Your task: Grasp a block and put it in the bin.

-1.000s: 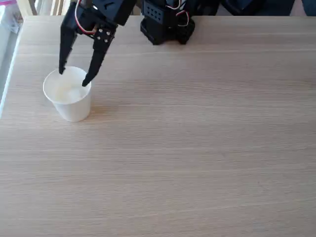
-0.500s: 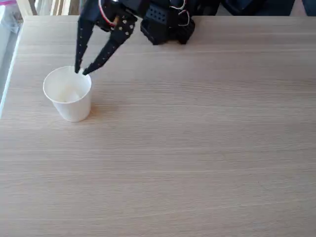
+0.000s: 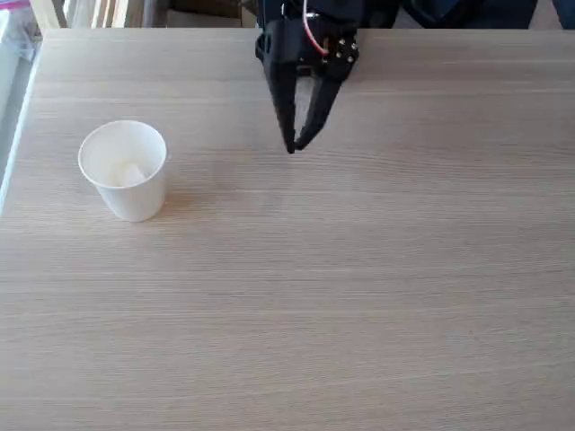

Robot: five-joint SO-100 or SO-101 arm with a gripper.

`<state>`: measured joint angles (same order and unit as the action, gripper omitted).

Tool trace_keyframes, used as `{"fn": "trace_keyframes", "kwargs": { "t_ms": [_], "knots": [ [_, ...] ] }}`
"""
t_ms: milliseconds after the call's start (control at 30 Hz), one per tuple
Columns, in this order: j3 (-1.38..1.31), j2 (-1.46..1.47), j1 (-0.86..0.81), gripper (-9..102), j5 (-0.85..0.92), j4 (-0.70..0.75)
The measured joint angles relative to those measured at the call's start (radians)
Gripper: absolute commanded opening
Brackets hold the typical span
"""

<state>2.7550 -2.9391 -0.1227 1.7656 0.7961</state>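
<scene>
**One cup loaded, claw closed at table's far edge**

One white paper cup, the bin (image 3: 123, 171), stood upright at the left of the fixed view on a pale wood-grain table (image 3: 359, 296), rolled rim up, body tapering toward its base. Held a tiny white block (image 3: 132, 172) inside, lying low against the cup's inner wall and hard to separate from the white paper around it. Cast a faint shadow to its right across the boards.

Further right, near the top middle of the view, hung the black gripper (image 3: 293, 146), well apart from the cup. Pointed its two fingers down toward the tabletop, tips drawn together to a single point, nothing between them. Showed a red and a white wire looped at the wrist above the fingers. Held the tips hovering well above the wood, not touching it.

Behind the gripper, sat the arm's dark base (image 3: 301, 18) at the table's far edge. At the top left corner, pale upright slats (image 3: 54, 13) past the table's edge, blurred.
</scene>
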Motion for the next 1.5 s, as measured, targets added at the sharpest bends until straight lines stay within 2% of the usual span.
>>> {"fn": "trace_keyframes", "kwargs": {
  "t_ms": [267, 400, 667, 1500],
  "knots": [
    [0.175, -0.198, 0.143, 0, -0.104, 0.252],
    [0.245, -0.272, 0.143, 0, -0.13, 0.388],
    [0.336, -0.374, 0.135, 0, -0.166, 0.511],
    [0.339, -0.39, 0.175, 0, -0.374, 0.529]
  ]
}}
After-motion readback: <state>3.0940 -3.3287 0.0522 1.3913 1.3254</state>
